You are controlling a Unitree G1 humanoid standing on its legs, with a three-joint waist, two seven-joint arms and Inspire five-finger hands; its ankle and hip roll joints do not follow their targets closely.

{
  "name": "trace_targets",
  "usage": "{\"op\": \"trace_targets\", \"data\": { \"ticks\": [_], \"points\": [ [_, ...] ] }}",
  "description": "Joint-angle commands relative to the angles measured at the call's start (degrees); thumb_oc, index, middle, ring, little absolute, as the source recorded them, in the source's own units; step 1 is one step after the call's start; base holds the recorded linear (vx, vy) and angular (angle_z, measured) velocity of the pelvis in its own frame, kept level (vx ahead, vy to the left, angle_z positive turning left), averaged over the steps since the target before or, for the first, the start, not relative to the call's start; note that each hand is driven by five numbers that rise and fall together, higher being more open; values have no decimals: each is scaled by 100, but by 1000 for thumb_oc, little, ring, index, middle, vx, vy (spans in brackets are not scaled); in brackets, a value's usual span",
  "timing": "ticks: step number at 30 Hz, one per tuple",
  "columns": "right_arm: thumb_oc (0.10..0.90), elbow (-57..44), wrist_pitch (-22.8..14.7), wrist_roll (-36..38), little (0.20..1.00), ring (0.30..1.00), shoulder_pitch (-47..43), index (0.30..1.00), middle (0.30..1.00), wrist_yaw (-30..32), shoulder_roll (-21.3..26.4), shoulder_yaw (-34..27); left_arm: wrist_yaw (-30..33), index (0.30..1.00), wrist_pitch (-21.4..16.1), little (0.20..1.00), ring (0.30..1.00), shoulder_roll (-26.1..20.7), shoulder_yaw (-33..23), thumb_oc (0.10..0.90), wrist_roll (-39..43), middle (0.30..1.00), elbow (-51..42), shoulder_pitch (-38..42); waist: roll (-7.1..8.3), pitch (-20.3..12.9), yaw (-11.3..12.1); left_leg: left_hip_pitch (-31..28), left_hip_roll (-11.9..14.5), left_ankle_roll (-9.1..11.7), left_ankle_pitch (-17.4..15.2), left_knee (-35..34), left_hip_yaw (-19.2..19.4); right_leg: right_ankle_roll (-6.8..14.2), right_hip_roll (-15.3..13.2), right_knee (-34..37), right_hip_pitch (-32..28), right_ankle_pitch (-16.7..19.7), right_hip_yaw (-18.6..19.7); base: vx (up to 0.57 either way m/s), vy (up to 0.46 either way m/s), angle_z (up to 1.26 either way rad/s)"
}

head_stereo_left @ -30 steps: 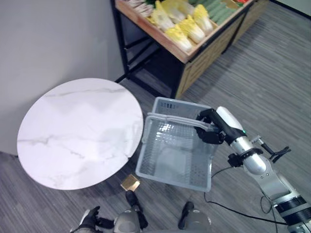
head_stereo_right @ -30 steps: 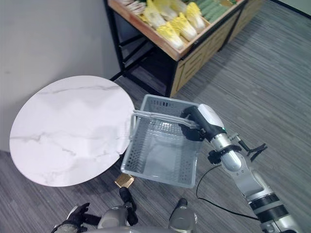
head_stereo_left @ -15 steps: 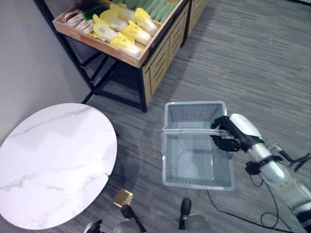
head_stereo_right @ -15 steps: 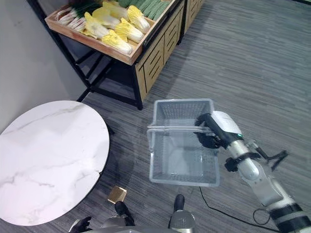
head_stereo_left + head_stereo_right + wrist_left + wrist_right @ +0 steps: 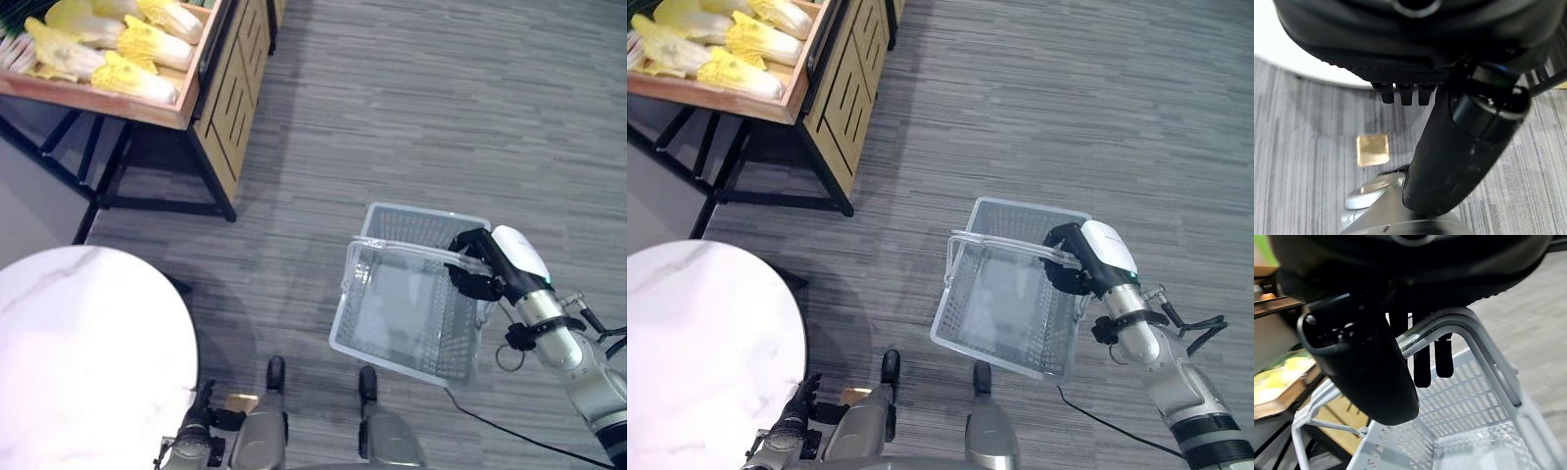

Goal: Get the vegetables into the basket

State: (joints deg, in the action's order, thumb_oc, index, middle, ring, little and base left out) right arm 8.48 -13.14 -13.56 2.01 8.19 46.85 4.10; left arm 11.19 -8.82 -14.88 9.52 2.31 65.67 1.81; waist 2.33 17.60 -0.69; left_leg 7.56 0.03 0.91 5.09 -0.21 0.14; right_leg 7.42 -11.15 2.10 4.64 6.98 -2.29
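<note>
Showing the floor from above, the left eye view places a wooden display crate (image 5: 147, 106) of yellow-green cabbages (image 5: 127, 73) at the upper left of the frame, resting on a black metal stand (image 5: 108, 186) just beside a slatted wooden cabinet (image 5: 235, 88). A round white marble table (image 5: 78, 352) occupies the lower left of the frame, well apart from the crate. Near the lower edge, just right of the table, the left hand (image 5: 193, 428) hangs low; the left wrist view shows its short fingertips (image 5: 1403, 93) pointing loosely downward with nothing between them and the thumb (image 5: 1464, 142). A small golden square tile (image 5: 1372, 150) lies on the grey striped carpet (image 5: 411, 108) below that hand.

At centre right of the frame a grey plastic mesh basket (image 5: 392, 338) hangs tilted above the carpet, with no vegetables visible in it, so the cabbages and the basket lie at opposite sides of the view. Its two thin grey handles (image 5: 402, 250) are raised together across the top. At the right end of these handles the right hand (image 5: 477, 274) is wrapped around them; the right wrist view shows dark fingers (image 5: 1422, 367) hooked over the handle bars and the thumb (image 5: 1366, 377) closing from the other side. The silver-grey right arm (image 5: 578, 362) runs to the lower right corner of the frame.
</note>
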Motion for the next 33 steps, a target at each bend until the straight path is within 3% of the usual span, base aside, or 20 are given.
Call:
{"op": "trace_targets", "data": {
  "ticks": [1,4,6,11,21,28,33],
  "points": [
    [400,-60,-352,131,300,300,-1061,300,300,697,339,-336,-104,1000,-133,1000,1000,-45,185,900,-31,1000,129,-141,33,-627,210,-18,499,329,-143,-3,250,385,81,-607,174,-472,71,24,200,-89],
    [400,456,-244,39,300,300,-1228,300,300,837,248,-189,-98,1000,-128,1000,1000,-109,198,900,-44,1000,120,-112,78,-643,306,-173,488,250,-172,-146,571,477,-126,-651,239,-248,-435,-3,148,-59],
    [400,923,-168,-50,300,300,-1307,300,300,914,212,-107,-110,1000,-117,1000,1000,-162,190,900,-75,1000,136,-122,109,-682,370,-308,487,241,-123,-321,716,519,-242,-645,203,-56,-971,7,87,-68],
    [400,1460,-122,-288,300,300,-551,300,300,1179,92,-598,-88,1000,-256,1000,1000,-302,87,900,-232,1000,-16,-189,75,-931,336,-415,558,427,-19,-465,540,470,-156,-206,-155,-142,-1066,52,-39,8],
    [400,1632,-67,-571,300,300,-90,300,300,1299,-30,-891,-267,1000,-185,1000,1000,-81,-96,900,-168,1000,349,-374,-27,-1164,274,-593,649,520,-52,-444,486,411,-38,65,-474,-168,-1143,55,-48,6],
    [400,1871,14,-561,300,300,-135,300,300,1425,-153,-1003,-303,1000,-83,1000,1000,106,-154,900,-187,1000,641,-403,14,-1128,242,-474,498,358,-460,166,553,460,-205,-34,-435,-123,-1000,48,53,-3],
    [400,2250,145,-501,300,300,-278,300,300,1505,-125,-975,-265,1000,-41,1000,1000,49,-174,900,-115,1000,671,-308,39,-990,244,-356,322,176,-618,311,584,590,-434,-561,-122,23,-790,27,150,-14]
  ]
}}
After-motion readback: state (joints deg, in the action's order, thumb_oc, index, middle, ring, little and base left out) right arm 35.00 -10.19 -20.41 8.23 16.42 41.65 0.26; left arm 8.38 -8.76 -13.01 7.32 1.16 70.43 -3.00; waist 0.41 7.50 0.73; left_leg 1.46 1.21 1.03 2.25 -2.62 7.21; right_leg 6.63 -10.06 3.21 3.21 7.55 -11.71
